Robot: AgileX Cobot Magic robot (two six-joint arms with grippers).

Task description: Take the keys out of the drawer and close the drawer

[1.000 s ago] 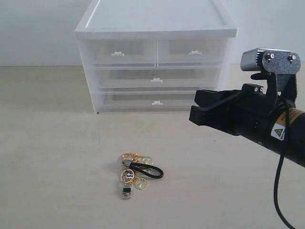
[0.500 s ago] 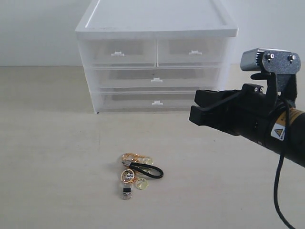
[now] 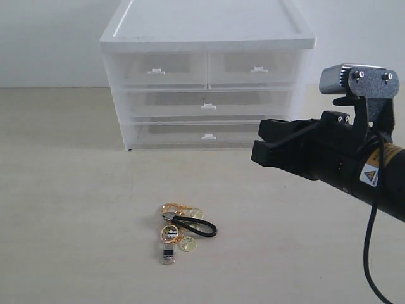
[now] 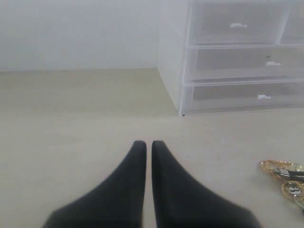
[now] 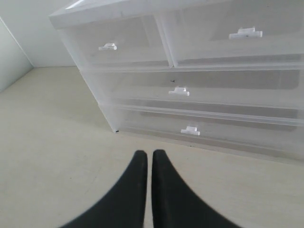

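Keys (image 3: 182, 232) noted on desk (image 3: 76, 190), 6 o'clock of the shut drawer (image 3: 172, 63). Light, loose bunch (rings likely slippery); black strap (image 3: 196, 227) judged best hold. Both arms' jaws seen separately, empty.

Glossy gold-coloured metal keys (image 3: 171, 233) on a smooth, matt beige desk (image 3: 69, 209); drawer (image 3: 158, 68) of smooth, translucent white plastic.

Yellow warning-triangle sticker (image 3: 370, 172) on the right arm (image 3: 393, 197); its print illegible.
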